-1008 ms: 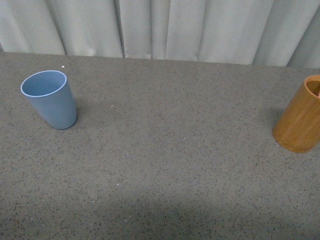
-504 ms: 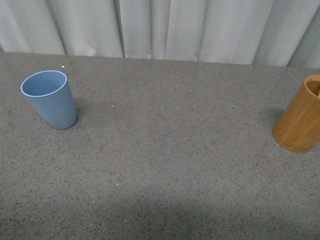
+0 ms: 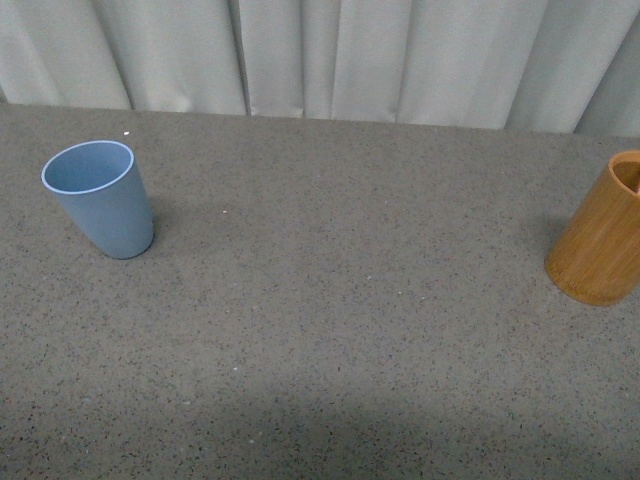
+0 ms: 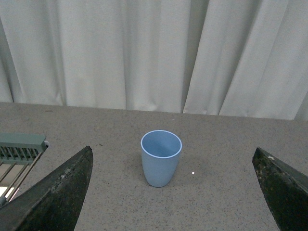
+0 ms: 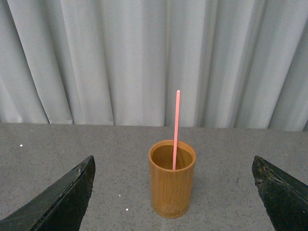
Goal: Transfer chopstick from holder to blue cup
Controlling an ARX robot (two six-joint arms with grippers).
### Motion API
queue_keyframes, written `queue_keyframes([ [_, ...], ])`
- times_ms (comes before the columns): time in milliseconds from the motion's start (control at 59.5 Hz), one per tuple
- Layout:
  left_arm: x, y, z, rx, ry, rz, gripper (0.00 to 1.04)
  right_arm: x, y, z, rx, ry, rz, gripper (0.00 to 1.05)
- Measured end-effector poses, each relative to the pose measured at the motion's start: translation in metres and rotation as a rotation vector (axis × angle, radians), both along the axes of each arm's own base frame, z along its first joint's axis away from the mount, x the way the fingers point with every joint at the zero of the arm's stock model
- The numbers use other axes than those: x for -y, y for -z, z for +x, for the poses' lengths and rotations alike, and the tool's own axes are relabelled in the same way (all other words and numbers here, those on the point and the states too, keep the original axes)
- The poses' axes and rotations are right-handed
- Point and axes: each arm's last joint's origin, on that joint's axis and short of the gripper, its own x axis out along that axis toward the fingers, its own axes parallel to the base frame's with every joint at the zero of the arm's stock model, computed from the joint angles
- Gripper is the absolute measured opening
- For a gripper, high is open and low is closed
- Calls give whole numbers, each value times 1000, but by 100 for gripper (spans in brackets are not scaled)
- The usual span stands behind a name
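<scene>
The blue cup (image 3: 100, 198) stands upright and empty at the left of the grey table; it also shows in the left wrist view (image 4: 160, 157). The orange-brown holder (image 3: 604, 233) stands at the right edge of the front view, partly cut off. In the right wrist view the holder (image 5: 172, 179) holds the salmon-pink chopstick (image 5: 176, 126) upright, leaning on the rim. My left gripper (image 4: 175, 192) is open, back from the cup. My right gripper (image 5: 175, 192) is open, back from the holder. Neither arm shows in the front view.
A pale curtain (image 3: 330, 55) hangs along the table's far edge. A grey-green slatted rack (image 4: 17, 154) sits beside the left gripper. The speckled grey tabletop (image 3: 340, 300) stretches between cup and holder.
</scene>
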Motion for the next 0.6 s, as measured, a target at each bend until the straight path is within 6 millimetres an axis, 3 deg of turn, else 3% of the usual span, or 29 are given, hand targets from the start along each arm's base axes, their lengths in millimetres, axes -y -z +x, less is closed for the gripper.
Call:
queue_keyframes([
  [605, 0, 0, 0, 0, 0, 0, 98, 0, 0, 0, 0, 0, 0, 95],
])
